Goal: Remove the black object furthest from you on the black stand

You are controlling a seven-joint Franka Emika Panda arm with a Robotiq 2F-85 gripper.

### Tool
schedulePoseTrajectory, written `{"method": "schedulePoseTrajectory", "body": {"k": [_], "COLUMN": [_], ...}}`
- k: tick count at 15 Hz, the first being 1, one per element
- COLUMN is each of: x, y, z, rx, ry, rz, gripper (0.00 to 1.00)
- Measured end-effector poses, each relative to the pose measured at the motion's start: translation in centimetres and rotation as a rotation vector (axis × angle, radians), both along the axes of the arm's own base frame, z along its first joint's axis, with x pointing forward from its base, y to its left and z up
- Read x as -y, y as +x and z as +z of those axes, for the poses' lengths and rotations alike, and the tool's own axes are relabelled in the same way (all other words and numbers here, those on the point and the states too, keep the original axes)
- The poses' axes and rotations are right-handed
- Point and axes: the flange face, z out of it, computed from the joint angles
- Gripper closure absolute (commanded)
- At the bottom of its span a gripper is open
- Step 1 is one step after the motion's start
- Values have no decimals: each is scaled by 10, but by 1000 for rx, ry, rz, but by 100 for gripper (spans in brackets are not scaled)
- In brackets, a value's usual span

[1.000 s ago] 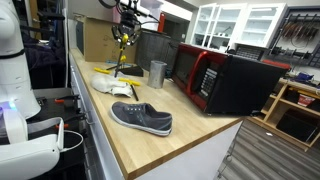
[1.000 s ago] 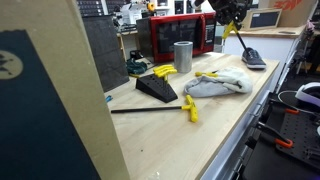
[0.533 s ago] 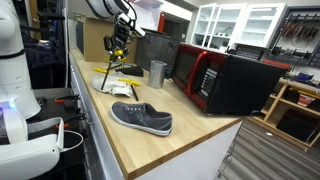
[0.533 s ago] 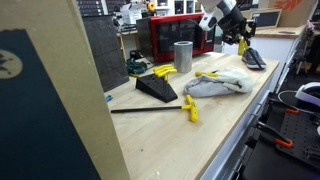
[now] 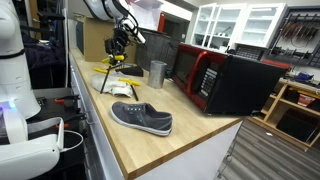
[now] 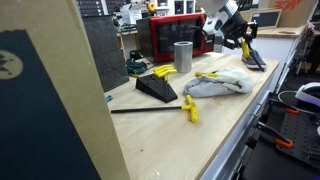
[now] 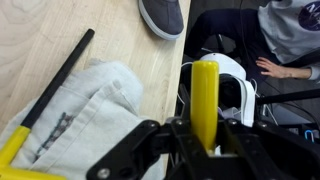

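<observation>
Gripper (image 7: pixel 205 132) clenched on the yellow handle of the yellow-handled black tool (image 7: pixel 205 92). In the wrist view the handle stands upright between the fingers.

Tool is held in the air, clear of the bench (image 5: pixel 175 145). It hangs above the near edge of the white cloth (image 7: pixel 90 110).

In an exterior view the gripper (image 6: pixel 240 42) hovers between the red microwave (image 6: pixel 180 33) and the dark grey sneaker (image 6: pixel 252 57), well apart from the black stand (image 6: pixel 157 88).

Stand sits on the bench, beside the cloth, with several yellow-handled pieces standing in it.

A second rod (image 6: pixel 150 109) with a yellow handle lies flat on the bench in front of the stand. In the wrist view another rod's shaft lies across the cloth.

Metal cup (image 6: pixel 183 55) is upright, just in front of the microwave.

Sneaker lies on its sole near the bench edge.
</observation>
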Motion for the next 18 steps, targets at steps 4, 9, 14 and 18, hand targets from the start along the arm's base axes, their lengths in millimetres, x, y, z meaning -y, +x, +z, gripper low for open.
{"method": "schedulePoseTrajectory", "body": {"k": [4, 9, 14, 18], "x": [1, -13, -32, -37], "y": [12, 38, 48, 49], "z": [7, 21, 14, 2], "rx": [52, 158, 182, 158], "ry": [-69, -129, -152, -156], "rz": [101, 252, 351, 370], "gripper": [96, 96, 96, 44]}}
